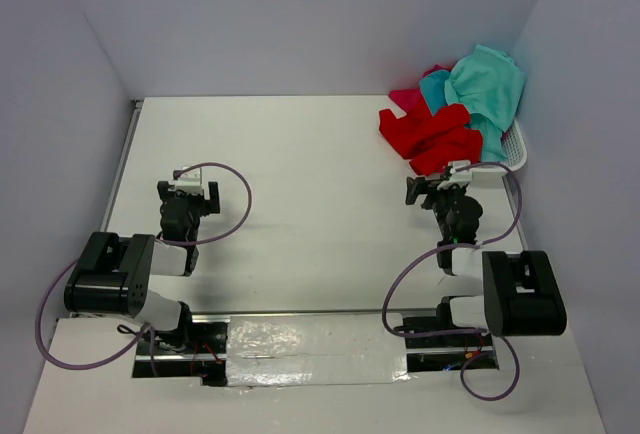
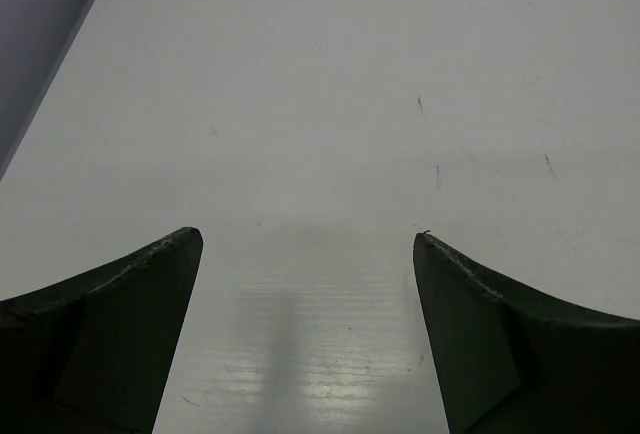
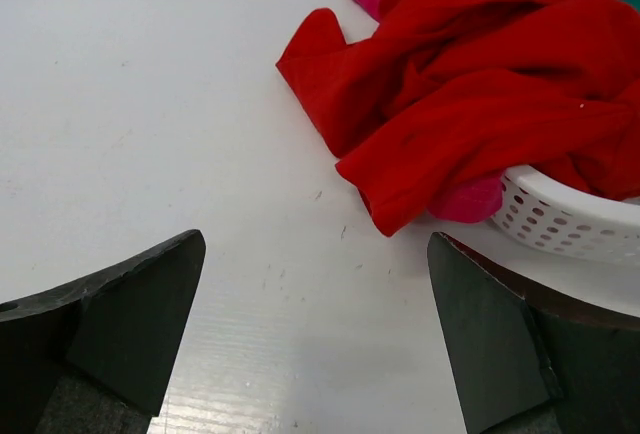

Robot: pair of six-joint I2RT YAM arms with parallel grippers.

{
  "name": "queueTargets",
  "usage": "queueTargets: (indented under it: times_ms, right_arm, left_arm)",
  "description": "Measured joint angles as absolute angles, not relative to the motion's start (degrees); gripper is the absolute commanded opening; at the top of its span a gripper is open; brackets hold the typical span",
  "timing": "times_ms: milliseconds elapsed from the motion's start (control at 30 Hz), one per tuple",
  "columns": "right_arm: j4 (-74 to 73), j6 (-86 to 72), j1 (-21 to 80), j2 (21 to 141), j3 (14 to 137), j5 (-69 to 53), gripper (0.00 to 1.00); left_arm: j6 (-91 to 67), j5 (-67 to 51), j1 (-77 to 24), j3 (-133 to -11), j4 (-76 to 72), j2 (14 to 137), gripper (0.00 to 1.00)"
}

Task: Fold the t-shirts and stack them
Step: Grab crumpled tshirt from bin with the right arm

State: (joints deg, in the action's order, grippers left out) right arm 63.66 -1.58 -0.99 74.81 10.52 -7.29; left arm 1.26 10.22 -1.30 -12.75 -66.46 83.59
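Black housings of the left arm (image 1: 112, 274) and the right arm (image 1: 520, 294) are seen lowest in the top view, at the near edge of the white tabletop (image 1: 300, 174). The left gripper (image 1: 188, 192) is found at centre left and the right gripper (image 1: 438, 184) at centre right. Both are held over bare tabletop with fingers spread wide and nothing between them. The t-shirts (image 1: 455, 119) are heaped in the upper right of the frame, in and over a white mesh basket (image 1: 516, 150) set against the right wall. A teal t-shirt (image 1: 488, 82) is laid on top. A red t-shirt (image 1: 432, 134) is spilled over the basket's left rim onto the tabletop, and a magenta t-shirt (image 1: 408, 100) is glimpsed behind it.

In the left wrist view, the left gripper (image 2: 305, 236) is shown with its two dark fingers (image 2: 120, 304) set far apart in the lower corners. Only scuffed tabletop (image 2: 320, 74) is seen between them.

In the right wrist view, the right gripper (image 3: 316, 239) is likewise spread wide, its fingers (image 3: 130, 304) empty in the lower corners. The red t-shirt (image 3: 470, 84) is draped across the upper right, hanging over the basket (image 3: 565, 216) rim onto the tabletop (image 3: 150, 104). The magenta t-shirt (image 3: 468, 200) is tucked under it by the rim. No cloth is touched by the fingers.
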Motion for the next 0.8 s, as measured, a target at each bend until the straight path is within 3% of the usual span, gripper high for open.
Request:
queueTargets:
  times_ms: [167, 300, 367, 400, 467, 533, 700, 800]
  right_arm:
    - [48.0, -1.5, -1.0, 68.9, 17.5, -7.9, 1.0]
    - [30.5, -0.3, -1.0, 65.2, 35.2, -9.5, 0.98]
    - [22.7, 0.8, -1.0, 66.3, 46.5, -10.2, 0.86]
    - [19.1, 1.4, -1.0, 67.8, 53.6, -10.4, 0.67]
    - [14.2, 1.6, -1.0, 71.5, 65.5, -9.9, 0.56]
    - [7.0, 0.8, -1.1, 77.9, 78.5, -8.3, 0.6]
    - [-8.9, -2.7, -1.8, 101.9, 110.7, 0.1, 0.83]
    - [-18.7, -4.2, -3.0, 118.3, 127.1, 5.0, 0.84]
  left_arm:
    - [1.3, 10.1, -1.3, -12.8, -66.5, 83.6, 0.99]
    - [1.8, 7.9, -1.2, -12.9, -61.9, 79.4, 0.99]
    - [4.3, 5.4, -1.1, -16.1, -51.6, 72.8, 0.99]
    - [6.1, 3.8, -1.1, -19.7, -46.7, 70.3, 0.99]
    - [8.2, 2.2, -1.2, -29.0, -38.9, 68.8, 0.99]
    - [10.1, 2.5, -1.2, -39.2, -32.8, 70.1, 0.99]
    - [12.3, 4.4, -1.2, -61.5, -16.6, 79.1, 0.99]
    - [13.4, 4.1, -1.1, -64.4, -9.7, 81.0, 0.99]
